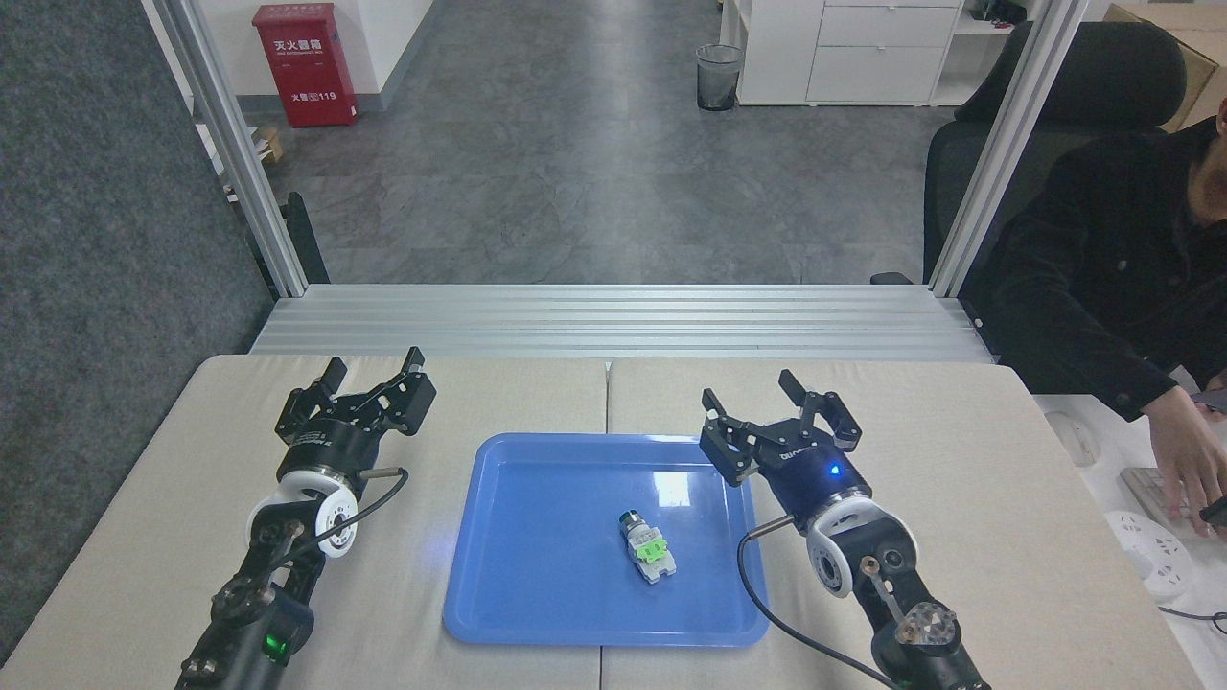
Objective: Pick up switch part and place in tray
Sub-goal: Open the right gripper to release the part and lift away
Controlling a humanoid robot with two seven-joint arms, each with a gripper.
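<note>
The switch part (pixel 646 547) lies flat inside the tray (pixel 537 575), a little right of its middle and nearer the right rim than the left, with its dark ringed end pointing toward the far edge and its green piece facing up. Nothing is touching it. The right gripper (pixel 755 400) hangs over the tray's far right corner, its jaws spread wide and empty, well apart from the part; a blue light glows on its body. Across the tabletop (pixel 959 498), beyond the tray's left rim and toward the far left corner, the left gripper (pixel 374 368) sits with its fingers parted too, holding nothing and clear of the tray. The tray itself rests near the front edge, straddling the seam between the two beige pads. At the right side a person's hand (pixel 1187 450) reaches over a keyboard (pixel 1155 489) on a neighbouring white desk.
</note>
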